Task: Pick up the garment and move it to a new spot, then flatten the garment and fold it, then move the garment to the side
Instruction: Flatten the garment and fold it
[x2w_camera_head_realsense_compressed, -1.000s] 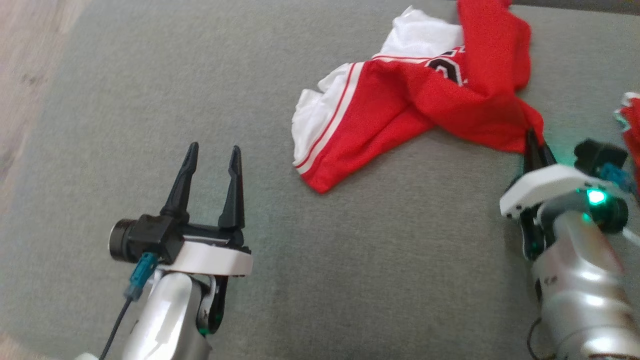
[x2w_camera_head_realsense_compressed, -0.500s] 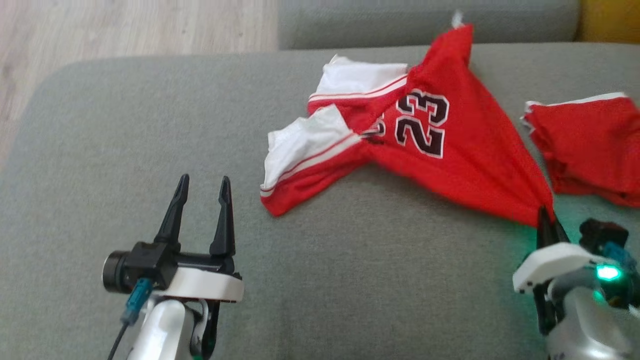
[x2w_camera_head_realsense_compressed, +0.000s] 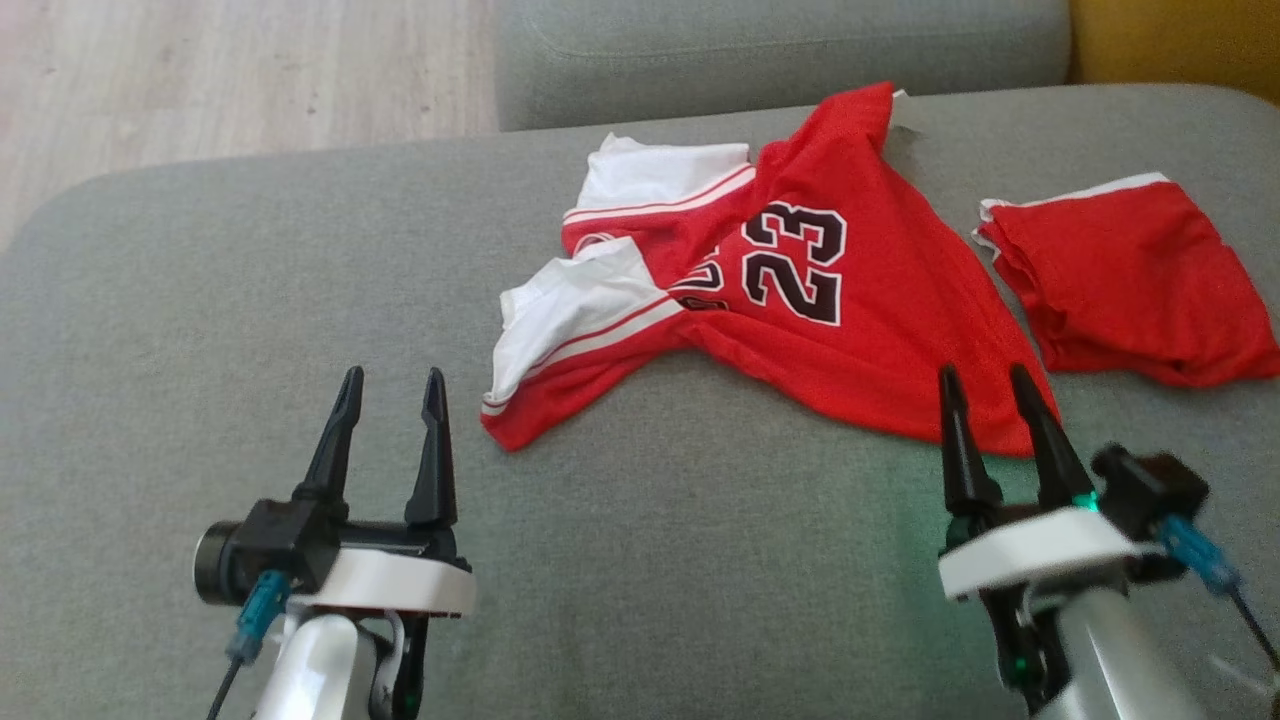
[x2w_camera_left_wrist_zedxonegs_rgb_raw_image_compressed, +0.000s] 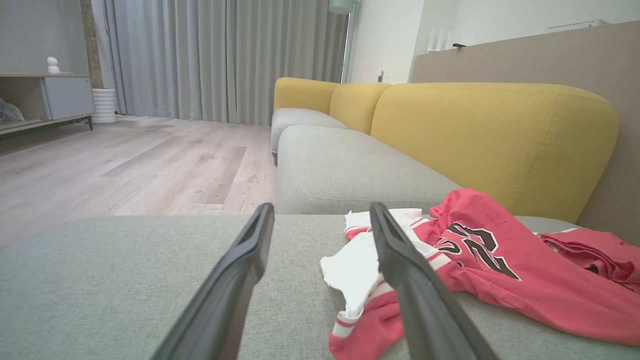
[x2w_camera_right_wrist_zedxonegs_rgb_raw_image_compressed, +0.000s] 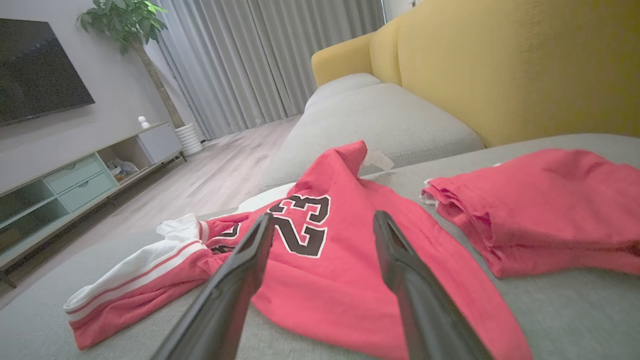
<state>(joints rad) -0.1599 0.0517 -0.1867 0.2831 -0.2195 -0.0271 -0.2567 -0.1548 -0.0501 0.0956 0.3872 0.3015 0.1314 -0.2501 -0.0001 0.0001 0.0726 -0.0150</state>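
Released now, the right gripper (x2w_camera_head_realsense_compressed: 982, 372) no longer pinches the hem corner it held half a second ago: its fingers stand spread and empty, tips just over that corner at 5 o'clock in the head view. At 7 o'clock the left gripper (x2w_camera_head_realsense_compressed: 393, 373) is likewise parted and holds nothing, well apart from the cloth.

Set down on the grey sofa cushion (x2w_camera_head_realsense_compressed: 250, 300), the jersey (x2w_camera_head_realsense_compressed: 800, 330) sprawls from centre toward 1 o'clock, number up, so the move looks done and flattening comes next. It is far from flat, though: a white sleeve (x2w_camera_head_realsense_compressed: 570, 310) lies doubled over the chest at 11 o'clock and the far end rises in a peak.

Trouble could come from a one-sided tug, which would drag the whole light cloth instead of spreading it. A grab could also pinch two layers at the sleeve, or dig into the soft cushion. A second red garment (x2w_camera_head_realsense_compressed: 1130, 290) lies near at 2 o'clock and could be snagged
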